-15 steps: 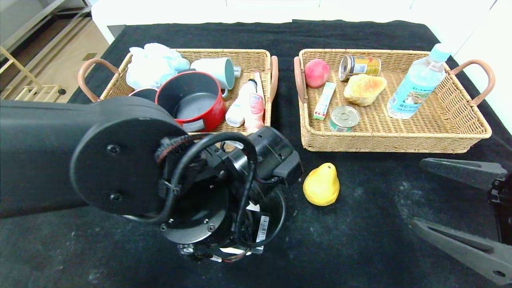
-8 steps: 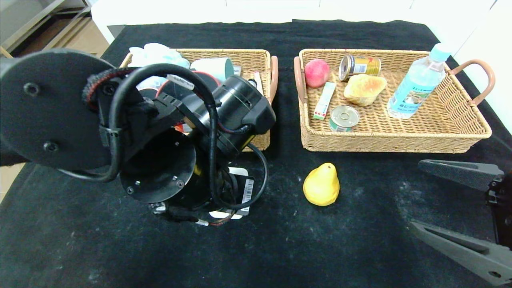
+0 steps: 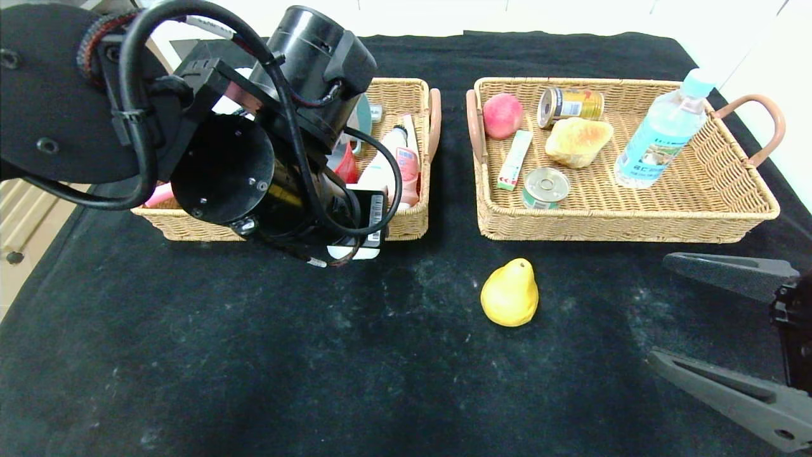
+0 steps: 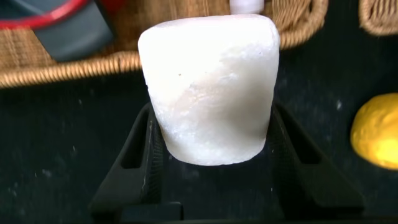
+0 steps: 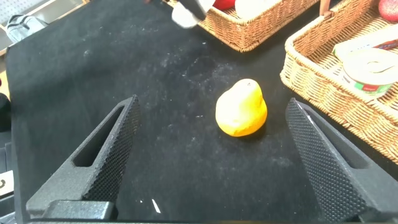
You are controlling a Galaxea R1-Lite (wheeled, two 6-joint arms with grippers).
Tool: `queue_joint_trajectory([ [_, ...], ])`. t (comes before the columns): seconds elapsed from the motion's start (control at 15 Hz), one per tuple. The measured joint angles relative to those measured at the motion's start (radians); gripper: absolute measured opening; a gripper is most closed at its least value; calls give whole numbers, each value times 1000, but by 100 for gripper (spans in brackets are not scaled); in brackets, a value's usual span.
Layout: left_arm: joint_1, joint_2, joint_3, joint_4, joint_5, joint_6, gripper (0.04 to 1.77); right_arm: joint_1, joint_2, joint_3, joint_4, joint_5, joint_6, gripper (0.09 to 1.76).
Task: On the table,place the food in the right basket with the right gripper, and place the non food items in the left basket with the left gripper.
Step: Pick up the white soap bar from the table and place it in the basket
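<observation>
In the left wrist view my left gripper (image 4: 211, 115) is shut on a white soap-like block (image 4: 208, 81), and it hangs over the front rim of the left basket (image 4: 74, 68). From the head view the left arm (image 3: 254, 146) covers that gripper and the block. A yellow pear (image 3: 509, 293) lies on the black table in front of the left end of the right basket. My right gripper (image 3: 660, 308) stands open at the right, well above the table. The pear (image 5: 241, 111) lies just beyond its fingertips, untouched.
The left basket (image 3: 406, 89) holds a pink-and-white bottle (image 3: 396, 162) and other items behind the arm. The right basket (image 3: 622, 228) holds a peach (image 3: 502, 115), a drink can (image 3: 569, 105), bread (image 3: 578, 141), a water bottle (image 3: 663, 130), a tin (image 3: 546, 187) and a stick pack (image 3: 515, 158).
My left arm has risen from the table and swung back and left to the left basket's front rim, carrying the white block. The right gripper and the pear have not moved.
</observation>
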Motion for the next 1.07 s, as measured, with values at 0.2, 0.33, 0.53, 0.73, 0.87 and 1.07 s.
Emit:
queue_joint_trajectory([
  [0.2, 18, 5, -14, -88, 0, 38, 101, 0, -1, 0, 0, 0, 0, 171],
  [0.33, 25, 8, -17, -130, 3, 66, 100, 0, -2, 0, -1, 1, 0, 171],
  [0.53, 46, 22, -19, -240, 5, 112, 100, 0, -3, 0, -1, 0, 0, 171],
  [0.73, 68, 45, -18, -338, 4, 148, 100, 0, -4, 0, -1, 0, 0, 171],
  [0.87, 73, 59, -17, -388, 4, 174, 100, 0, -4, 0, -1, 0, 0, 171],
  [1.07, 76, 71, -15, -399, 4, 184, 100, 0, -6, -1, -1, 0, 0, 171],
])
